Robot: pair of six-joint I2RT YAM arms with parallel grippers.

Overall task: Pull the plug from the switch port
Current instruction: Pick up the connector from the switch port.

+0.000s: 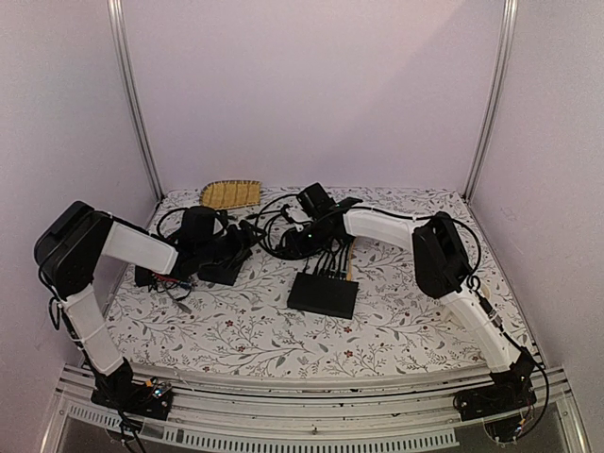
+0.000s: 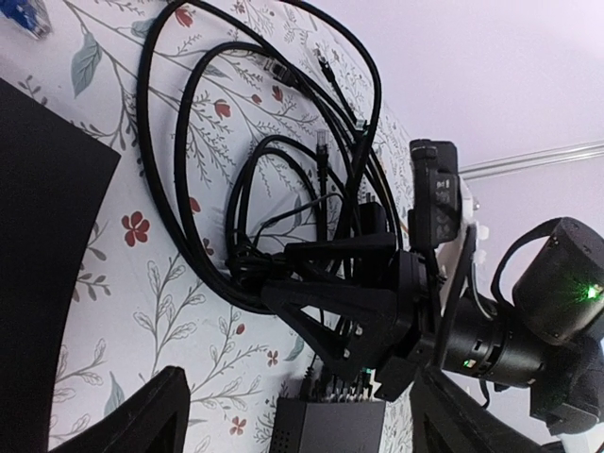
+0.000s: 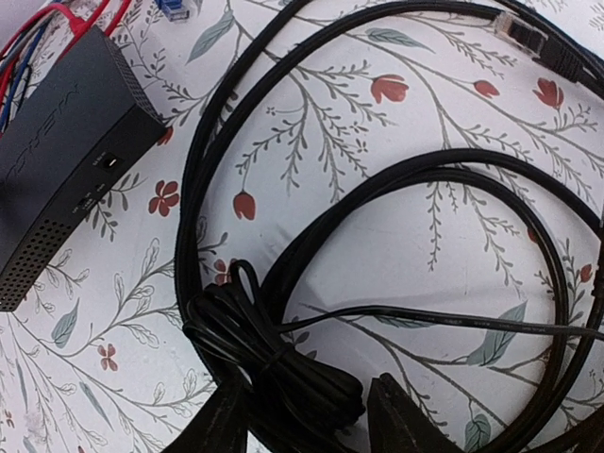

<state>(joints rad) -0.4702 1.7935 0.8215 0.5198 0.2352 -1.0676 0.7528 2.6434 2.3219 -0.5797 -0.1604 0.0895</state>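
Observation:
The switch (image 1: 323, 294) is a flat black box lying mid-table, with several black plugs (image 1: 330, 271) seated in the sockets on its far edge. In the left wrist view the switch (image 2: 330, 429) and its plugs (image 2: 351, 392) sit low, behind my right gripper (image 2: 255, 274). My right gripper (image 3: 307, 411) hangs over the cable tangle left of the switch. Its fingers (image 3: 222, 420) straddle a tied bundle of black cable (image 3: 283, 363), with a gap on the right side. My left gripper (image 2: 307, 387) is open and holds nothing. It points at the switch from the left.
Loose black cables (image 3: 396, 179) loop over the flowered tablecloth behind the switch. Another black box (image 3: 66, 142) with a vented side and red wires lies at the left. A dark slab (image 2: 38, 283) is nearby. A woven yellow dish (image 1: 230, 193) sits at the back.

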